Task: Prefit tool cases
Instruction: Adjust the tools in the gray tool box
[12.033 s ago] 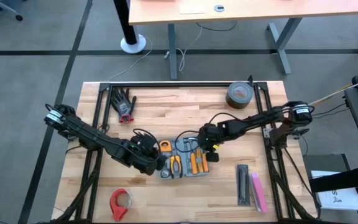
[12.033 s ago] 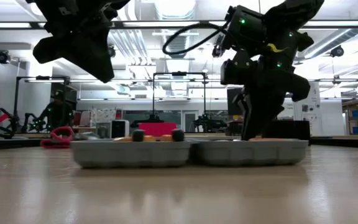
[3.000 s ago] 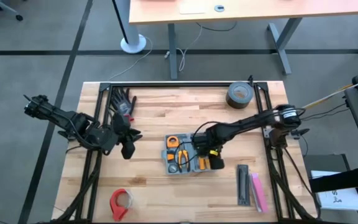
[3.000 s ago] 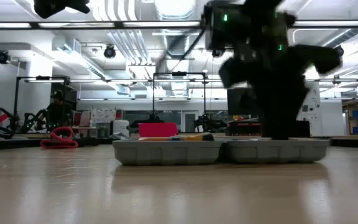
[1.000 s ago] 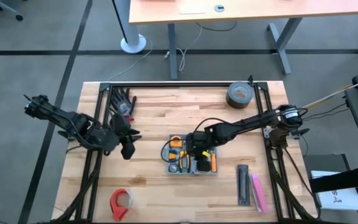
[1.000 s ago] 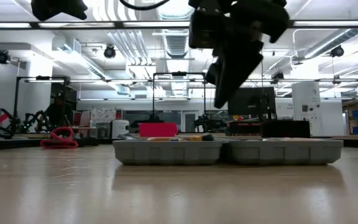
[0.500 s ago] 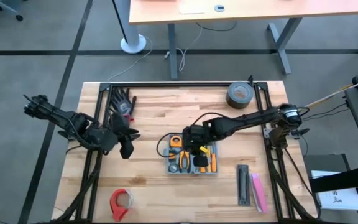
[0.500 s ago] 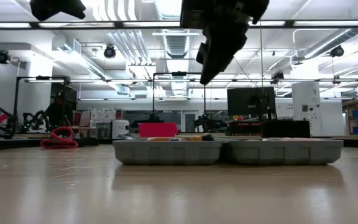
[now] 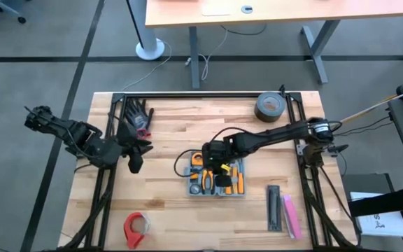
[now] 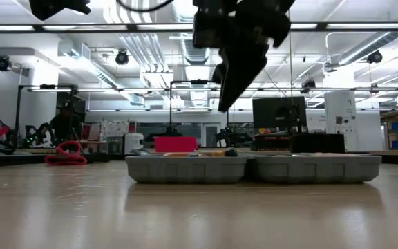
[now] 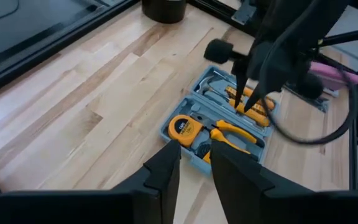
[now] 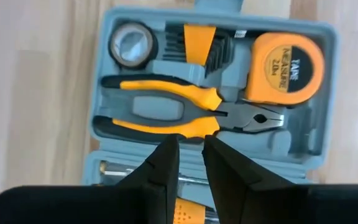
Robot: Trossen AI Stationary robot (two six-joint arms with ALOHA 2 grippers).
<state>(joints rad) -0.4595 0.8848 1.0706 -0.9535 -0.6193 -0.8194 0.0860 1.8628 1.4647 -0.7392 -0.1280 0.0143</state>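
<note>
The tool case (image 9: pixel 216 176) lies open and flat on the wooden counter (image 9: pixel 173 133), directly beneath the right pincer (image 9: pixel 213 162). In the right wrist view the case (image 12: pixel 216 93) shows a moulded grey tray holding an orange tape measure (image 12: pixel 289 60), orange-handled pliers (image 12: pixel 185 115), a small roll of tape (image 12: pixel 132 43) and a set of hex keys (image 12: pixel 197 43). The right pincer (image 12: pixel 189 149) hangs above the pliers without touching them; its fingers (image 12: pixel 160 165) stand a narrow gap apart and grasp nothing. In the low view the same pincer (image 10: pixel 230 83) is well clear of the case (image 10: pixel 253 168), which sits level on the counter (image 10: pixel 199 214).

The left pincer (image 9: pixel 134 159) waits near the counter's left frame rail, well apart from the case, which lies off to its right. In the left wrist view its fingers (image 11: pixel 166 168) stand slightly parted with nothing between them, and the case (image 11: pixel 219 124) lies ahead of them on the boards.

Other items on the counter: a roll of dark tape (image 9: pixel 270 106) beyond the right pincer toward the far edge, a black glove (image 9: pixel 138 117) just beyond the left pincer, a red tape roll (image 9: pixel 135 228) at the near edge, and a black bar (image 9: pixel 274 207) with a pink bar (image 9: pixel 290 215) touching beside it, to the right of the case.
</note>
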